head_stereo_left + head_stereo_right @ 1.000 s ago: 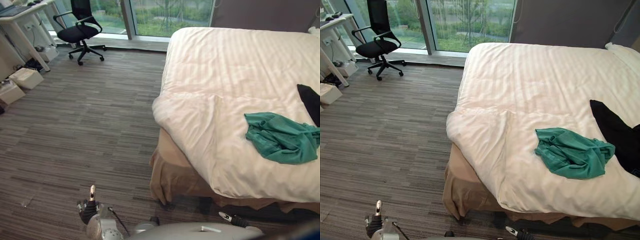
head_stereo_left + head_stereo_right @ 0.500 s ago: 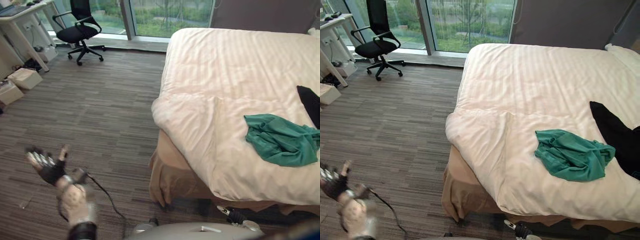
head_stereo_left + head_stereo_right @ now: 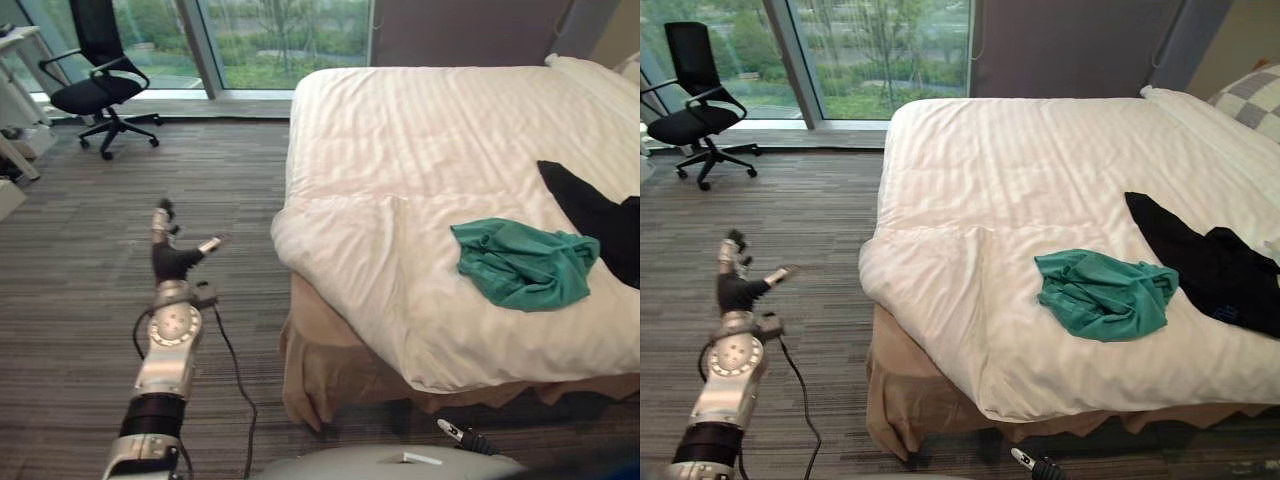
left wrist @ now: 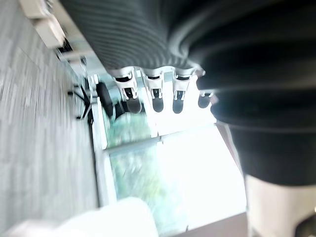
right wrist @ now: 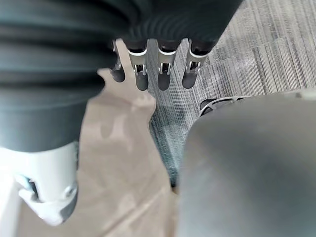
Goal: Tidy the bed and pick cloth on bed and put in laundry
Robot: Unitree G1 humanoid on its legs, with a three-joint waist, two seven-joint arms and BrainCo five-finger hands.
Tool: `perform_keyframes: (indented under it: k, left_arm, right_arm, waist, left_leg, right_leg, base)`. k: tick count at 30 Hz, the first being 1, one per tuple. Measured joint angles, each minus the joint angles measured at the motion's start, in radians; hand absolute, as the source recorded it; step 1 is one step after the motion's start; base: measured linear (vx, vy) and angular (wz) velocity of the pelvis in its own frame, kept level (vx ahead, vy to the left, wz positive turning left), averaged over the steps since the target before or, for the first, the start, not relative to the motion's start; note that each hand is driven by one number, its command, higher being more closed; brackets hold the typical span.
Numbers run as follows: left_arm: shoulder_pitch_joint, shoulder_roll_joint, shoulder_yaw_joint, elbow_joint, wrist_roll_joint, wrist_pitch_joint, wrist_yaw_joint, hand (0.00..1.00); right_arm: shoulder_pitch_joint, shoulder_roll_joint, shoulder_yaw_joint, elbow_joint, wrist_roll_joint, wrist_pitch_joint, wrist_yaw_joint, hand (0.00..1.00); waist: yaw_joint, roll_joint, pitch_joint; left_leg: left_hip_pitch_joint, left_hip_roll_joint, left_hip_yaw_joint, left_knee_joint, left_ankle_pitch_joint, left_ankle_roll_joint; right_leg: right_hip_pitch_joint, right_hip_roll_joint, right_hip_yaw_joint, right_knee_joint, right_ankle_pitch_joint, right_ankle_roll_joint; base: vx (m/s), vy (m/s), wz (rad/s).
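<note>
Showing the task at its outset: the green cloth [image 3: 520, 262] lay crumpled on the bed [image 3: 430, 120], near the edge closest to the robot. A black cloth [image 3: 1210, 265] was spread just beside it, toward the pillow [image 3: 1252, 98] end; whether the two touched could not be told. Neither cloth was in a hand.

The left hand [image 3: 172, 262] was raised over the carpeted floor [image 3: 70, 240], well apart from the bed. Its fingers [image 4: 154, 96] were extended with the thumb spread to one side, and it held nothing. The right hand [image 5: 141, 74] hung low beside the tan bed skirt [image 3: 330, 365], its fingers loose and likewise empty.

The white cover looked mostly smooth across the middle, but the duvet corner [image 3: 340, 225] nearest the left hand sat bunched, with a fold running back from it — judged to be the part that needed tidying.

Progress was judged close to nil. Straightening the corner, grasping each cloth and carrying it to the laundry all remained. The next move probably called for closing in on the bed before either hand could reach the green cloth. An office chair [image 3: 95, 75] stood far off by the window [image 3: 280, 30], clear of the work.
</note>
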State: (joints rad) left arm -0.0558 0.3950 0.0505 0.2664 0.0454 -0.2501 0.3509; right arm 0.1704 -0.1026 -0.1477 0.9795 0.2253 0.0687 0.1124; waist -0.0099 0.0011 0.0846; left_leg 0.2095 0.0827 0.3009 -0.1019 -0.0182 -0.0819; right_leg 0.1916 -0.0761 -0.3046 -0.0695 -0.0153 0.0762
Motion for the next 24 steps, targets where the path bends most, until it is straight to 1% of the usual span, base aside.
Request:
perform_keyframes:
  k: [1,3,4,6,9,11,13,14,16,18,20,21,23,24]
  left_arm:
    - [-0.006,0.024,-0.013,0.016,0.060,-0.005,0.000,0.00]
    - [-0.035,0.061,-0.014,0.058,0.095,-0.015,-0.004,0.00]
    - [-0.073,0.078,-0.014,0.077,0.095,-0.015,-0.021,0.00]
    - [-0.133,0.108,-0.034,0.080,0.100,-0.008,-0.046,0.00]
    - [-0.188,0.128,-0.076,0.082,0.105,0.011,-0.071,0.00]
    - [-0.211,0.127,-0.093,0.082,0.122,0.040,-0.085,0.00]
    - [-0.231,0.126,-0.116,0.111,0.148,0.050,-0.086,0.00]
    - [-0.244,0.126,-0.132,0.129,0.172,0.063,-0.087,0.00]
    - [-0.245,0.124,-0.142,0.140,0.205,0.081,-0.088,0.00]
    - [-0.248,0.123,-0.170,0.146,0.234,0.100,-0.090,0.00]
    - [-0.263,0.117,-0.208,0.149,0.273,0.139,-0.089,0.00]
    - [-0.268,0.116,-0.214,0.149,0.285,0.148,-0.089,0.00]
    - [-0.289,0.092,-0.220,0.149,0.309,0.192,-0.081,0.00]
    - [-0.295,0.088,-0.222,0.149,0.323,0.204,-0.079,0.00]
  right_arm:
    - [0.000,0.000,-0.006,-0.001,0.007,0.000,0.001,0.00]
    - [0.005,-0.001,-0.009,-0.001,0.006,0.000,0.002,0.00]
    - [0.010,-0.006,-0.008,-0.002,0.004,0.000,0.001,0.00]
    - [0.017,-0.011,-0.007,-0.002,0.003,0.000,0.000,0.00]
    - [0.030,-0.019,0.000,-0.004,-0.003,0.000,-0.007,0.00]
    - [0.030,-0.021,0.003,-0.024,-0.004,0.001,-0.017,0.00]
    - [0.032,-0.022,0.003,-0.032,-0.004,0.002,-0.025,0.00]
    - [0.032,-0.022,0.003,-0.035,-0.004,0.004,-0.033,0.00]
    - [0.034,-0.022,0.004,-0.043,-0.004,0.009,-0.037,0.00]
    - [0.043,-0.023,0.007,-0.046,-0.004,0.023,-0.040,0.00]
    - [0.055,-0.027,0.006,-0.057,-0.003,0.037,-0.048,0.00]
    - [0.055,-0.027,0.006,-0.061,-0.003,0.040,-0.051,0.00]
    - [0.059,-0.028,0.006,-0.081,-0.004,0.052,-0.059,0.00]
    - [0.060,-0.027,0.006,-0.087,-0.004,0.056,-0.062,0.00]
  waist:
    - [-0.004,-0.001,0.000]
    - [-0.014,0.007,0.001]
    - [-0.025,0.008,0.001]
    - [-0.036,0.015,0.001]
    - [-0.043,0.025,0.000]
    - [-0.063,0.036,0.003]
    - [-0.068,0.042,0.003]
    - [-0.071,0.045,0.003]
    - [-0.085,0.049,0.004]
    - [-0.087,0.053,0.004]
    - [-0.086,0.062,0.013]
    - [-0.088,0.063,0.019]
    - [-0.092,0.066,0.029]
    - [-0.092,0.066,0.032]
  left_leg:
    - [0.010,0.003,0.018,0.000,-0.002,-0.002]
    - [0.018,0.008,0.040,0.000,-0.004,-0.005]
    - [0.020,0.011,0.047,-0.001,-0.004,-0.005]
    - [0.019,0.014,0.052,-0.001,-0.004,-0.005]
    - [0.026,0.016,0.071,-0.001,-0.004,-0.005]
    - [0.034,0.019,0.086,-0.001,-0.005,-0.007]
    - [0.037,0.023,0.099,-0.001,-0.006,-0.008]
    - [0.037,0.025,0.103,-0.001,-0.006,-0.009]
    - [0.036,0.027,0.104,0.000,-0.006,-0.009]
    - [0.036,0.029,0.116,0.002,-0.006,-0.009]
    - [0.033,0.030,0.130,0.004,-0.005,-0.010]
    - [0.033,0.033,0.130,0.004,-0.005,-0.010]
    - [0.027,0.034,0.149,0.004,-0.005,-0.015]
    - [0.023,0.033,0.156,0.004,-0.004,-0.018]
  right_leg:
    - [0.000,0.005,0.019,0.002,0.002,-0.003]
    - [0.000,0.006,0.041,0.004,0.003,-0.004]
    - [-0.003,0.007,0.045,0.007,0.003,-0.005]
    - [-0.008,0.009,0.047,0.011,0.005,-0.006]
    - [-0.009,0.013,0.066,0.012,0.008,-0.008]
    - [-0.009,0.016,0.079,0.013,0.010,-0.009]
    - [-0.013,0.020,0.086,0.013,0.012,-0.012]
    - [-0.016,0.022,0.090,0.013,0.013,-0.013]
    - [-0.019,0.024,0.091,0.016,0.013,-0.013]
    - [-0.025,0.025,0.099,0.020,0.013,-0.014]
    - [-0.047,0.023,0.105,0.048,0.006,-0.021]
    - [-0.049,0.022,0.110,0.054,0.004,-0.021]
    - [-0.086,0.018,0.128,0.097,-0.012,-0.020]
    - [-0.098,0.016,0.129,0.110,-0.017,-0.021]
  base:
    - [-0.01,-0.023,-0.37]
    - [-0.06,-0.023,-0.36]
    - [-0.07,-0.022,-0.20]
    - [-0.06,-0.024,-0.08]
    - [-0.05,-0.017,-0.18]
    - [-0.04,-0.020,-0.23]
    - [-0.04,-0.032,-0.18]
    - [-0.03,-0.033,-0.15]
    - [-0.02,-0.031,-0.05]
    - [-0.01,-0.017,-0.11]
    - [-0.02,-0.010,-0.13]
    - [-0.03,-0.015,-0.10]
    - [-0.04,-0.006,-0.18]
    - [-0.06,0.003,-0.18]
